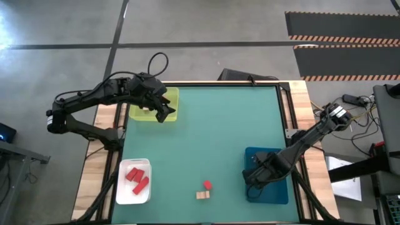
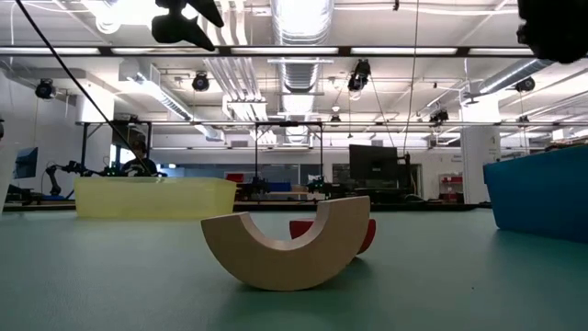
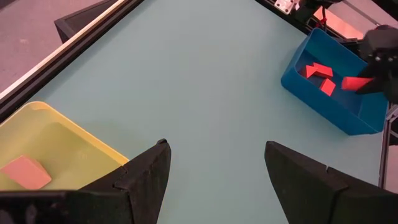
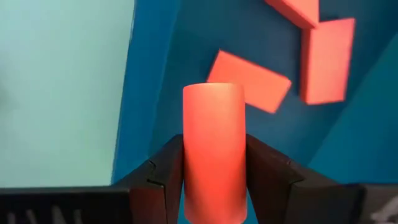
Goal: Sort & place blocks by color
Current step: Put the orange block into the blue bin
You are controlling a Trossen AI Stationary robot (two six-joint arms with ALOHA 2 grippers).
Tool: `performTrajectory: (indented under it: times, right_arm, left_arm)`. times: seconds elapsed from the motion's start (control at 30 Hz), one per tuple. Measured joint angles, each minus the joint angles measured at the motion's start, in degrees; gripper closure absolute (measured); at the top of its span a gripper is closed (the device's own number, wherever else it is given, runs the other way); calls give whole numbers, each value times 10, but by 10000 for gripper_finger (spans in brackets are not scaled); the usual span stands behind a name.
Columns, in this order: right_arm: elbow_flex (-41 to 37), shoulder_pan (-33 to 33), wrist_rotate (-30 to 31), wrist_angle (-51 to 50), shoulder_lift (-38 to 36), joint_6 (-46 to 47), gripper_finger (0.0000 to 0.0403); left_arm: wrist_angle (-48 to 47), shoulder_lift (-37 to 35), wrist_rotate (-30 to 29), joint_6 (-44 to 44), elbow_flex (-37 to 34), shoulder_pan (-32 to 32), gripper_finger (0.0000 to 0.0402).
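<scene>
One smooth orange cylinder (image 4: 213, 152) (matte) sits clamped in right gripper (image 4: 213, 180); left gripper (image 3: 214, 171) gapes empty.

We note a grey concrete floor (image 1: 206, 28) around the table, crossed by dark lines, with black matting edged in orange-and-white hazard stripes (image 1: 340, 39) toward 1 o'clock. In the low view, the ceiling carries silver ducting (image 2: 299, 46) and rows of bright strip lights (image 2: 432, 51); a dark monitor (image 2: 372, 165) stands on distant benches at 12 o'clock.
</scene>
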Motion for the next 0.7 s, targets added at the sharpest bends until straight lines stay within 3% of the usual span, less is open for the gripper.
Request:
performTrajectory:
  times: [0.3,0.7]
  right_arm:
    - [-121,0,84,140,-68,63,273]
    - [-155,0,102,158,-49,85,273]
  left_arm:
    - [0,0,0,0,0,0,157]
    - [0,0,-1,0,0,0,157]
